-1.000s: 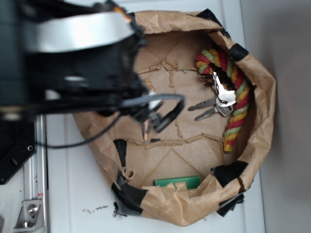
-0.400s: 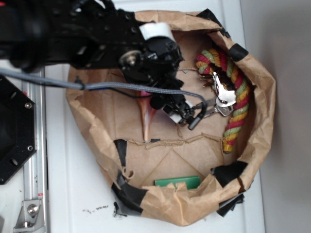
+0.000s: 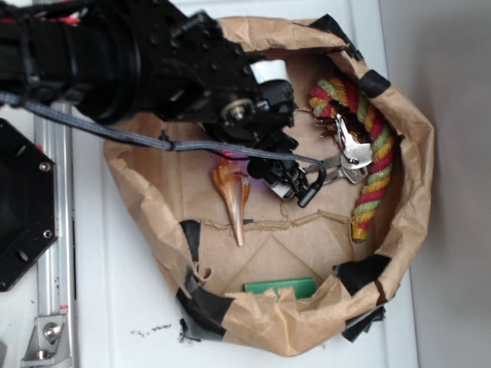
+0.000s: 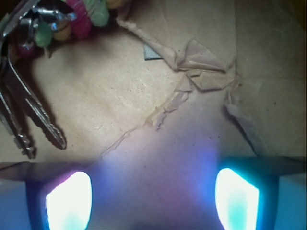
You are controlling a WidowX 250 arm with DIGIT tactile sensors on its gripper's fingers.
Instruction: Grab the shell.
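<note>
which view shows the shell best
The exterior view. There the shell lies in full on the brown paper bag, its thin point toward the green card, just left of the gripper. The wrist view shows none of it, only paper, the keys and the rope.

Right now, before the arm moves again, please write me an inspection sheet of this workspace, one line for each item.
Surface: brown paper bag rolled open like a bowl, patched with black tape, on a white table.
Job's things: shell lies on the bag floor, thin point toward the green item, nothing gripping it.
Clutter: silver keys resting against a coloured rope; green flat item at the bag's near wall.
Grippers: gripper is beside the shell, toward the keys; the wrist view shows the pads apart with only bare paper between.
Cables: grey cable runs along the arm to the gripper.
Surroundings: metal rail and black plate beside the bag.
</note>
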